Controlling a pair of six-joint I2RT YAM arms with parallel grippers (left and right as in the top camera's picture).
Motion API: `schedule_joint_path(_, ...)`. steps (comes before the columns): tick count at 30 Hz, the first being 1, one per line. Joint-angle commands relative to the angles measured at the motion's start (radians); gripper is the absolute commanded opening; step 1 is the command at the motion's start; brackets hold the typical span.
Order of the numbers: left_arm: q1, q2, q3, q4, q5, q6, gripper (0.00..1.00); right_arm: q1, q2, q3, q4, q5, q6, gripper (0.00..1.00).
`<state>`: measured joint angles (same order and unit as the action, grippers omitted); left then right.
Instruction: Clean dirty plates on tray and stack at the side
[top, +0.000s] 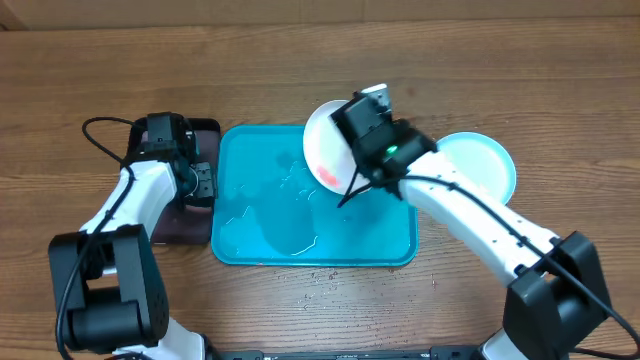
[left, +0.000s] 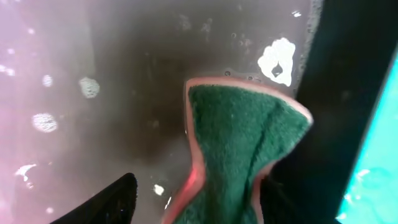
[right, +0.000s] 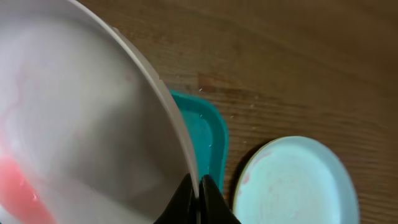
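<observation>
My right gripper (right: 199, 186) is shut on the rim of a white plate (top: 322, 140), holding it tilted above the back right of the turquoise tray (top: 260, 230). The plate (right: 81, 124) carries a red smear (top: 328, 175) low on its face. A light blue plate (top: 480, 165) lies flat on the table right of the tray, with faint pink traces (right: 292, 186). My left gripper (top: 205, 182) hangs over the dark tray on the left. Its jaws (left: 198, 186) stand open around a green sponge with a pink edge (left: 242, 137); the left finger (left: 106, 205) is clear of it.
The small dark tray (top: 185, 225) beside the turquoise one is wet, with foam spots (left: 277, 59). Water pools on the turquoise tray's floor (top: 300, 190). Its rounded corner (right: 208, 124) lies just below the held plate. Droplets dot the wood behind the tray.
</observation>
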<state>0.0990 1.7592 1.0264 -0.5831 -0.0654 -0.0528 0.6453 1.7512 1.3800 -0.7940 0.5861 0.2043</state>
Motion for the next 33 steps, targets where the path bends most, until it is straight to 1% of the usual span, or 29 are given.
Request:
schedule_joint_path(1, -0.001, 0.039, 0.014, 0.013, 0.018, -0.007, 0.61, 0.058, -0.024, 0.03, 0.014, 0.264, -0.003, 0.04)
schedule_joint_path(2, -0.001, 0.045, 0.014, 0.018, 0.018, -0.007, 0.58, 0.076, -0.024, 0.03, 0.018, 0.305, -0.002, 0.04)
schedule_joint_path(3, -0.001, 0.05, 0.014, 0.021, 0.018, -0.007, 0.52, 0.09, -0.024, 0.03, 0.023, 0.339, -0.002, 0.04)
schedule_joint_path(6, -0.001, 0.058, 0.014, 0.026, 0.017, -0.007, 0.33, 0.135, -0.024, 0.03, 0.042, 0.44, -0.002, 0.04)
schedule_joint_path(9, 0.0, 0.06, 0.014, 0.026, 0.004, -0.006, 0.06, 0.169, -0.024, 0.03, 0.067, 0.514, -0.002, 0.04)
schedule_joint_path(14, 0.0, 0.055, 0.025, 0.017, -0.049, -0.007, 0.04, 0.185, -0.024, 0.03, 0.082, 0.559, -0.003, 0.04)
schedule_joint_path(19, 0.0, 0.026, 0.075, -0.004, -0.05, -0.007, 0.04, 0.185, -0.025, 0.03, 0.09, 0.569, -0.003, 0.04)
schedule_joint_path(20, 0.0, 0.02, 0.083, -0.008, -0.05, -0.007, 0.1, 0.185, -0.025, 0.03, 0.097, 0.575, -0.003, 0.04)
schedule_joint_path(21, 0.0, 0.016, 0.088, -0.013, -0.05, -0.007, 0.31, 0.185, -0.026, 0.03, 0.1, 0.582, -0.003, 0.04)
schedule_joint_path(22, 0.0, 0.013, 0.089, -0.02, -0.05, -0.007, 0.5, 0.186, -0.027, 0.03, 0.102, 0.584, -0.003, 0.04)
schedule_joint_path(23, 0.0, 0.013, 0.089, -0.031, -0.05, -0.007, 0.63, 0.186, -0.028, 0.03, 0.105, 0.584, -0.003, 0.04)
schedule_joint_path(24, 0.0, 0.014, 0.089, -0.048, -0.05, -0.007, 0.67, 0.186, -0.029, 0.03, 0.106, 0.584, -0.003, 0.04)
schedule_joint_path(25, 0.0, 0.017, 0.087, -0.062, -0.05, -0.007, 0.68, 0.186, -0.029, 0.03, 0.109, 0.584, -0.003, 0.04)
schedule_joint_path(27, 0.0, 0.019, 0.084, -0.09, -0.049, -0.007, 0.68, 0.186, -0.029, 0.03, 0.11, 0.583, -0.002, 0.04)
schedule_joint_path(31, 0.0, 0.019, 0.053, -0.093, -0.042, -0.007, 0.7, 0.186, -0.029, 0.03, 0.116, 0.583, -0.002, 0.04)
schedule_joint_path(33, 0.0, 0.019, 0.034, -0.09, -0.042, -0.007, 0.68, 0.186, -0.029, 0.03, 0.116, 0.58, -0.002, 0.04)
